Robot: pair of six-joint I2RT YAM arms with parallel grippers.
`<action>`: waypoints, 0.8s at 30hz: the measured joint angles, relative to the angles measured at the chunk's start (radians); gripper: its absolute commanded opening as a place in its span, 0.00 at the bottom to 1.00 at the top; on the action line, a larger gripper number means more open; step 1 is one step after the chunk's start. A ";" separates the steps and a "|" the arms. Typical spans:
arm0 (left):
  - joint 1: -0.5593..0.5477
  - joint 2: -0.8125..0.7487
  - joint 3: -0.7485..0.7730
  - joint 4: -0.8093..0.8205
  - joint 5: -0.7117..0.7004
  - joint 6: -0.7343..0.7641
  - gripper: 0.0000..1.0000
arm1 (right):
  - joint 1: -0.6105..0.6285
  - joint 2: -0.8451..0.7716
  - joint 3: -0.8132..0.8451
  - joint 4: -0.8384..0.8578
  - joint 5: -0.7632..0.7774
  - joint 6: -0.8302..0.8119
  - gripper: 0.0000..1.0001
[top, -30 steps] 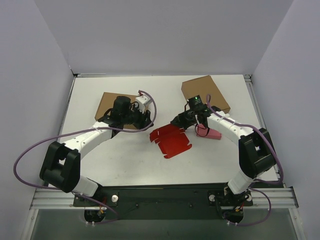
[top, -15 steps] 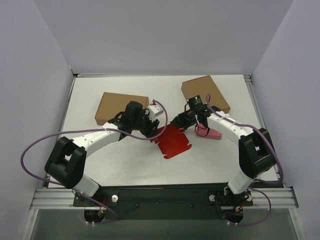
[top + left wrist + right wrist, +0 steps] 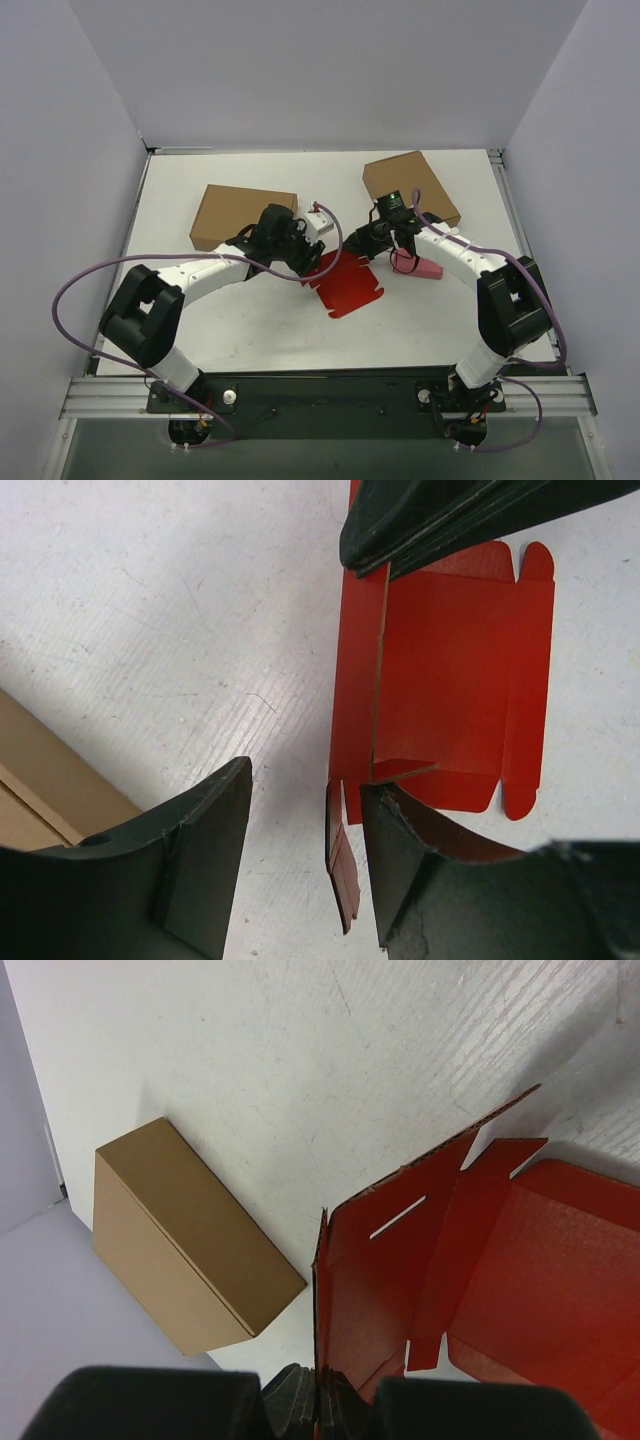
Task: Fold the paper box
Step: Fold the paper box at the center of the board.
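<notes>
Top external view shows the matte white table (image 3: 250, 330), a left brown box (image 3: 245, 213), a right brown box (image 3: 412, 185) and, seen nowhere else, a small pink box (image 3: 420, 266). The red paper box (image 3: 347, 283), thin creased card, lies mid-table. Right wrist view: right gripper (image 3: 320, 1400) clamped on its upright flap. Left wrist view: left gripper (image 3: 305, 830) open, straddling a corner flap.

Unfolded red paper box (image 3: 350, 287) on a white table (image 3: 260, 325), left gripper (image 3: 314, 260) and right gripper (image 3: 351, 245) at its far edge; two brown boxes (image 3: 235, 212) behind, a pink box (image 3: 426, 267) right.
</notes>
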 measured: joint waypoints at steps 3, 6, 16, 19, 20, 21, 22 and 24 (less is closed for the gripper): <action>-0.008 0.013 0.006 0.011 -0.002 0.002 0.57 | 0.000 0.000 0.000 0.001 0.000 0.000 0.00; -0.018 0.029 0.019 0.011 -0.005 0.005 0.57 | 0.000 0.000 0.000 0.004 0.003 0.000 0.00; -0.050 0.058 0.053 0.026 -0.010 0.009 0.37 | 0.000 0.000 0.000 0.009 0.001 0.000 0.00; -0.062 0.061 0.057 0.029 -0.029 0.011 0.31 | 0.000 0.000 0.000 0.010 0.002 0.000 0.00; -0.067 0.061 0.058 0.029 -0.039 0.014 0.30 | 0.000 0.000 0.000 0.010 0.001 0.000 0.00; -0.071 0.061 0.059 0.031 -0.050 0.016 0.29 | 0.000 0.000 0.000 0.009 0.001 0.000 0.00; -0.074 0.061 0.060 0.033 -0.059 0.020 0.26 | 0.000 0.000 0.000 0.009 0.000 -0.001 0.00; -0.080 0.061 0.061 0.040 -0.083 0.029 0.22 | 0.000 0.000 0.000 0.009 0.000 -0.001 0.00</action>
